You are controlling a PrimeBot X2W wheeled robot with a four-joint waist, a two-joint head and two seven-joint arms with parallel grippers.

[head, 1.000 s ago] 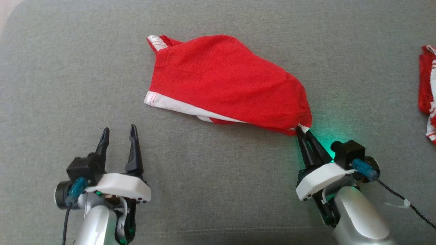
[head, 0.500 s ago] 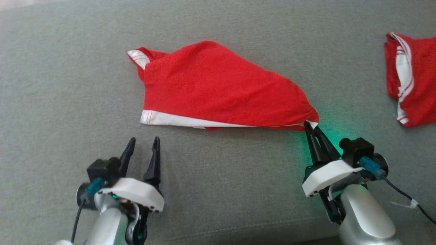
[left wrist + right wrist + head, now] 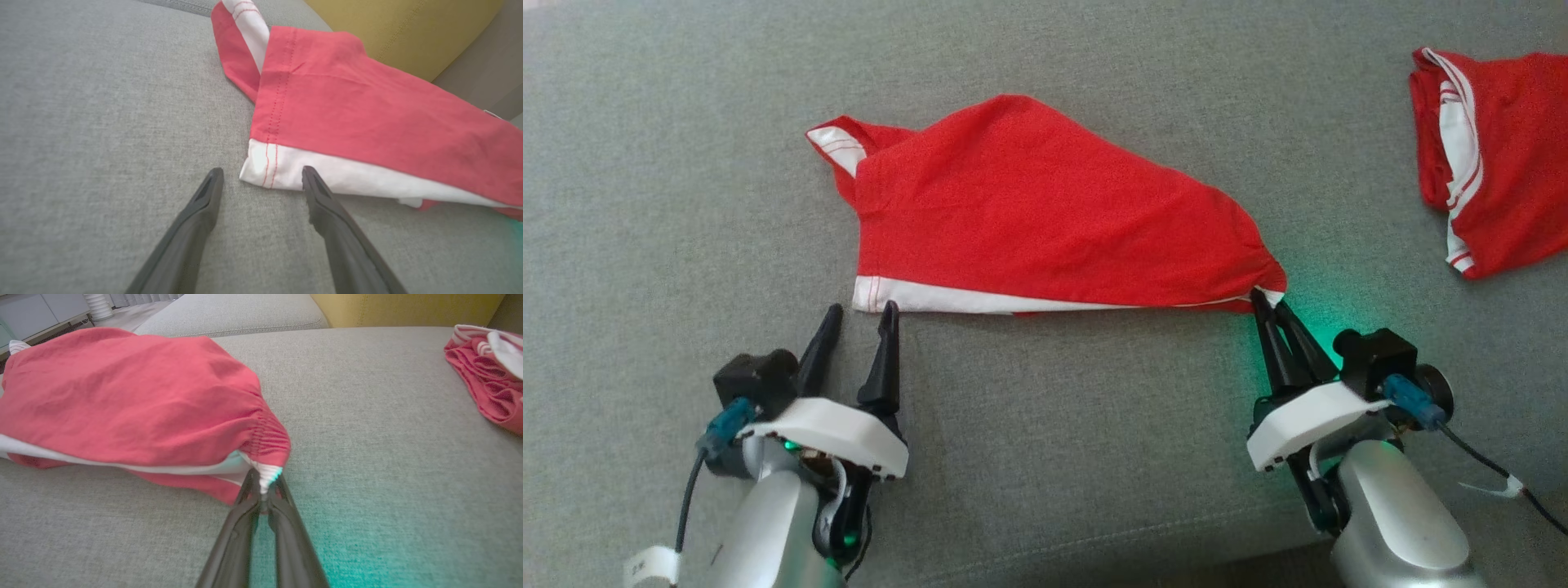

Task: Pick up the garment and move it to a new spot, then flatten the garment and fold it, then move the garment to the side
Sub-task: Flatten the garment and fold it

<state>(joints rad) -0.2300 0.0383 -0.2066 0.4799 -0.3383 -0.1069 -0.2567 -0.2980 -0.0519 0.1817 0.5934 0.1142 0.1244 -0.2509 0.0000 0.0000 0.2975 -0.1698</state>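
Observation:
The garment (image 3: 1045,212) is red shorts with white trim, spread across the grey cushion. My right gripper (image 3: 1267,296) is shut on its gathered waistband corner (image 3: 267,475) at the right end. My left gripper (image 3: 862,308) stands open at the garment's near left white-hemmed corner (image 3: 265,169); in the left wrist view that corner lies between the two fingertips, the right finger (image 3: 322,200) just against the hem. The far left corner (image 3: 837,147) is folded up, showing white trim.
A second red and white garment (image 3: 1494,155) lies bunched at the far right of the grey cushion (image 3: 686,163). A yellow cushion (image 3: 400,28) stands behind. The cushion's front seam runs beneath my arms.
The head camera has shifted, bringing more of the second garment into view. My left gripper has moved forward to the garment's near left corner. The right gripper keeps its hold.

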